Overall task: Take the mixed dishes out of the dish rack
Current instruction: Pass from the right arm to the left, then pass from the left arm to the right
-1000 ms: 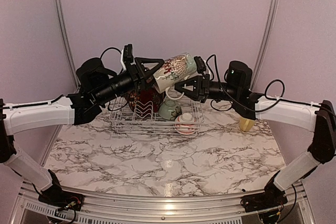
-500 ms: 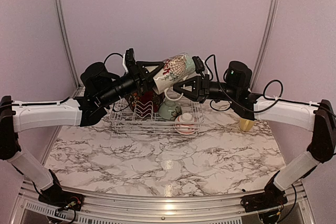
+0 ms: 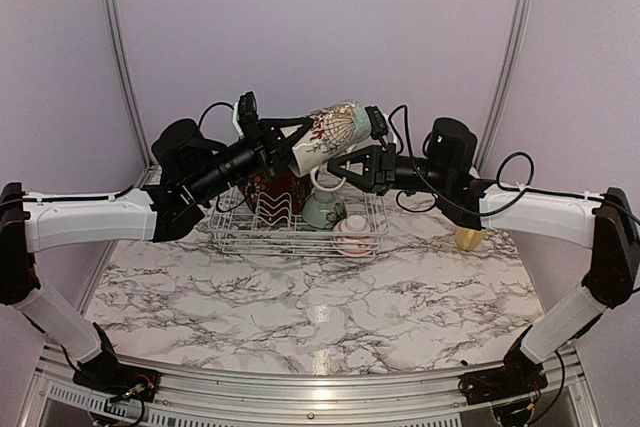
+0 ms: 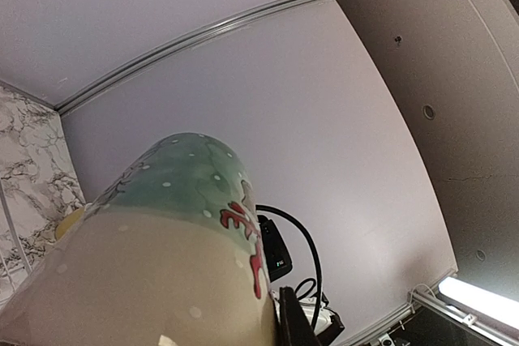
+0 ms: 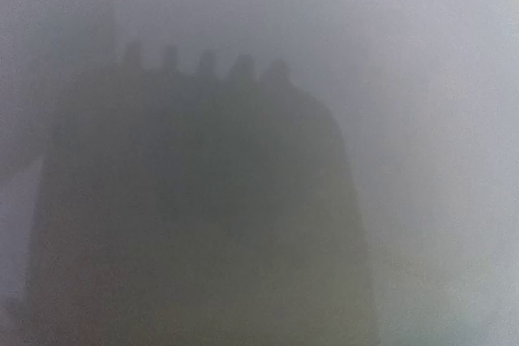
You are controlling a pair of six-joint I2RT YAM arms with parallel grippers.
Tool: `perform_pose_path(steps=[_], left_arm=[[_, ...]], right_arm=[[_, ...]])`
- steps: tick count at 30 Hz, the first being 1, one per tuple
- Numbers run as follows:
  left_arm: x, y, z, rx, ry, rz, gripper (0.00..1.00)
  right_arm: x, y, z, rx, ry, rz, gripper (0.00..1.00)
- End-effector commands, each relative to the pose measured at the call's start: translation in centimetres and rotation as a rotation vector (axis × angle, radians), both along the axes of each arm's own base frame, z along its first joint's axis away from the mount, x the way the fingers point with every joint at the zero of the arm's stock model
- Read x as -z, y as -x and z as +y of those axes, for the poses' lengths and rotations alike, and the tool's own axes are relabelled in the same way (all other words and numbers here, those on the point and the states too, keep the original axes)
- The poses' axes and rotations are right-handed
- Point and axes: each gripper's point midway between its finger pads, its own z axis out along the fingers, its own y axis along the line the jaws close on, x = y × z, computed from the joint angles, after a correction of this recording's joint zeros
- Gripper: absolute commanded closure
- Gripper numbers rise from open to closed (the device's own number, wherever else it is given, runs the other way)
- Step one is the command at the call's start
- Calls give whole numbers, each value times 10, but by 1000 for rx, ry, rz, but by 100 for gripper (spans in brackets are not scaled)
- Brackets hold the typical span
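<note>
The cream and green patterned mug (image 3: 335, 132) is off the dish rack (image 3: 240, 239) and hangs tilted in the air above its far side, spanned between your two arms. Your left gripper (image 3: 290, 145) has its jaws pinched down on the mug's left end, and the left wrist view is filled by the cream and green surface (image 4: 162, 241). Your right gripper (image 3: 340, 162) meets the rim from the other side. Its jaws look narrow and clamped on the mug too, though the right wrist view is only grey blur.

In the rack you have a small dark-red plate (image 3: 268, 190) standing in the prongs, a pale green cup or bowl (image 3: 322, 211) and the red-white patterned bowl (image 3: 352, 236) at the near right corner. A yellow mug (image 3: 467, 238) stands on the marble table (image 3: 320, 297) to the right of the rack, so I judge you are partway through, with this mug to set down and three pieces left.
</note>
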Motion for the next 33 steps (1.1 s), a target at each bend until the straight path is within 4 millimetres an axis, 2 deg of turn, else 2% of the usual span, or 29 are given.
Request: perform_pose_path(steps=[1, 3, 9, 13, 18, 21, 24, 26, 29, 33], left_arm=[[13, -5, 3, -34, -42, -37, 100], [16, -6, 7, -49, -52, -26, 100], [14, -5, 18, -99, -90, -30, 100], [13, -5, 20, -107, -105, -22, 100], [21, -12, 24, -153, -156, 26, 100], [25, -18, 27, -185, -176, 63, 100], [36, -25, 30, -209, -166, 163, 100], [46, -28, 33, -223, -148, 241, 100], [54, -29, 33, -222, -110, 326, 100], [54, -24, 29, -206, -93, 383, 100]], right_arm=[[-46, 2, -3, 33, -69, -139, 97], [-42, -3, -5, 75, -49, -147, 84], [-38, -7, -7, 106, -56, -148, 62], [-39, -10, -12, 157, -51, -154, 43], [-16, -21, -34, 322, 118, -197, 19], [0, -23, -49, 396, 234, -269, 14], [2, -18, -56, 465, 354, -442, 13], [3, -21, -60, 533, 462, -560, 14], [23, -23, -55, 546, 656, -707, 15], [60, -13, -34, 512, 900, -906, 16]])
